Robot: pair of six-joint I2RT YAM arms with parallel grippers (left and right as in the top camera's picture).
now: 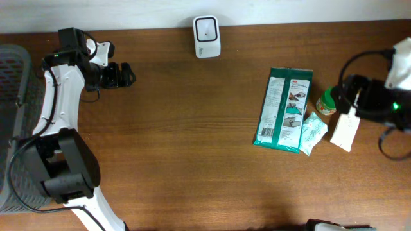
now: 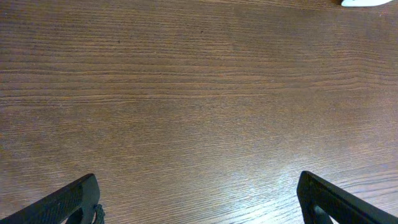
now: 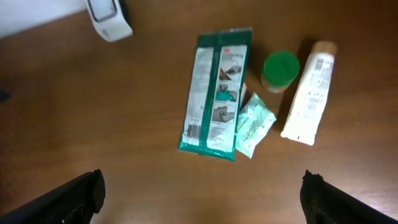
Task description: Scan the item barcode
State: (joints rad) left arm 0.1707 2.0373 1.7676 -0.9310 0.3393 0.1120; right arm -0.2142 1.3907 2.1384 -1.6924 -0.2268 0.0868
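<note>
The white barcode scanner [image 1: 207,36] stands at the table's far edge, also in the right wrist view as the scanner [image 3: 109,18]. Right of centre lie a green wipes pack [image 1: 285,110] [image 3: 214,93] with a barcode on its lower left corner, a small green sachet [image 1: 314,132] [image 3: 255,123], a green-lidded jar [image 1: 326,102] [image 3: 280,70] and a white tube [image 1: 345,130] [image 3: 308,93]. My right gripper [image 3: 202,199] hangs open above them, holding nothing. At the far left, my left gripper [image 1: 122,75] [image 2: 202,199] is open over bare wood.
A dark mesh basket [image 1: 13,83] sits at the table's left edge. The right arm [image 1: 376,99] and its cable reach in from the right edge, partly over the tube. A sliver of the scanner [image 2: 364,2] shows in the left wrist view.
</note>
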